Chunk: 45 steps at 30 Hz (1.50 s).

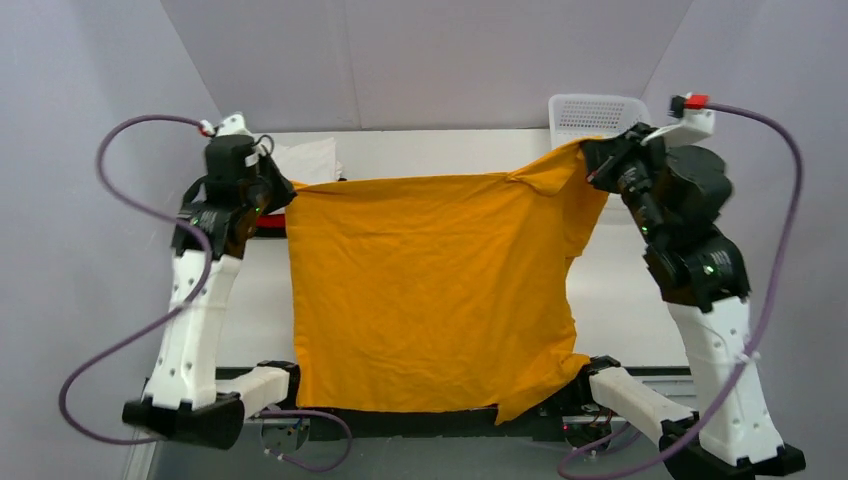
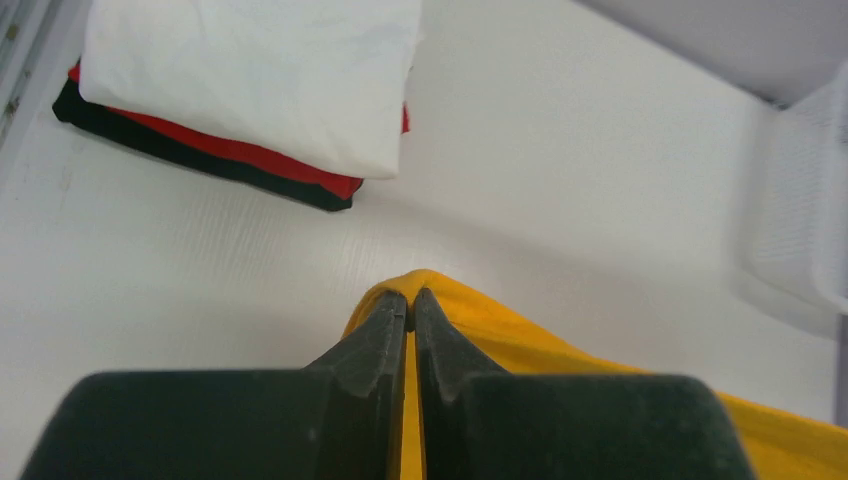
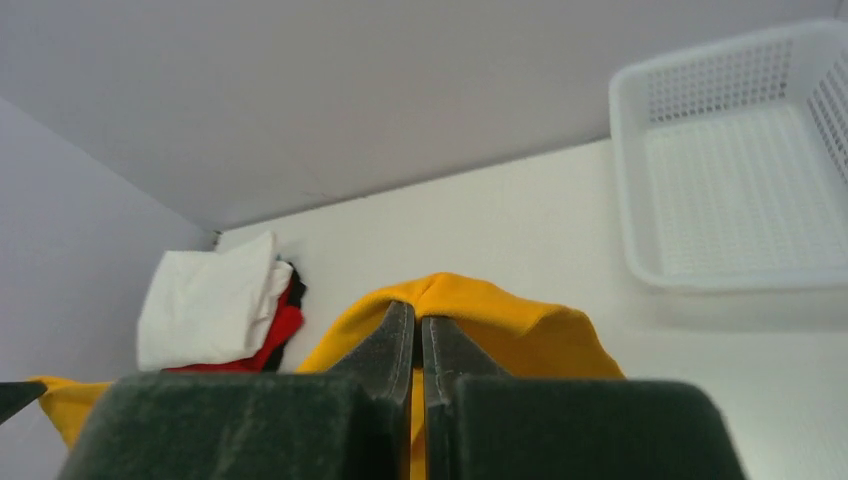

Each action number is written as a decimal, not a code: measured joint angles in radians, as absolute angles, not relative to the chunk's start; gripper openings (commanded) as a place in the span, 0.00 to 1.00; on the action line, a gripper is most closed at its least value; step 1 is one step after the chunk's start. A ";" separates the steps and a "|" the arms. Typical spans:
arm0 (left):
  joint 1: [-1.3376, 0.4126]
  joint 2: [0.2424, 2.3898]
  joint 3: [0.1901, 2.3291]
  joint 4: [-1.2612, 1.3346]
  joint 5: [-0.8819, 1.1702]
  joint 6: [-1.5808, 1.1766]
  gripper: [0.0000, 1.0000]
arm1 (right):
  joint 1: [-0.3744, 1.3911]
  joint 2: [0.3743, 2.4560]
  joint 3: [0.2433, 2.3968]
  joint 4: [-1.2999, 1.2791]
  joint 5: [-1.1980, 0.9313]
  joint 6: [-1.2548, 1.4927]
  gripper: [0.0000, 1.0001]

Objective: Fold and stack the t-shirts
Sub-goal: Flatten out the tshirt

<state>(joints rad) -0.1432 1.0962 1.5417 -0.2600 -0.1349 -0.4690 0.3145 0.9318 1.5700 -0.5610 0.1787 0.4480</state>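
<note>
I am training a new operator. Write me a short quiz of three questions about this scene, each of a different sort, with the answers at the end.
1. True or false: the left gripper and the right gripper are both shut on the orange t-shirt.
2. Which colour lies on top of the folded pile? A red, B white, C black.
3. Short answer: does the basket stand on the robot's left or on its right?

Key
1. True: each one pinches a corner of it.
2. B: the white t-shirt is on top.
3. On its right, at the far edge.
</note>
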 measured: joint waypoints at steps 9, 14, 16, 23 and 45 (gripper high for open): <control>-0.143 1.470 1.343 -0.068 -0.243 -0.488 0.00 | 0.315 1.166 1.325 -0.438 0.286 0.472 0.01; -0.142 1.613 1.372 -0.021 -0.296 -0.495 0.00 | 0.298 1.336 1.328 -0.386 0.269 0.485 0.01; -0.141 1.674 1.408 -0.013 -0.305 -0.495 0.00 | 0.288 1.404 1.335 -0.381 0.256 0.494 0.01; -0.139 1.910 1.583 -0.001 -0.323 -0.506 0.00 | 0.260 1.607 1.432 -0.373 0.240 0.500 0.01; -0.148 2.321 2.088 -0.081 -0.266 -0.507 0.98 | 0.191 2.322 2.255 -0.532 0.061 0.428 0.80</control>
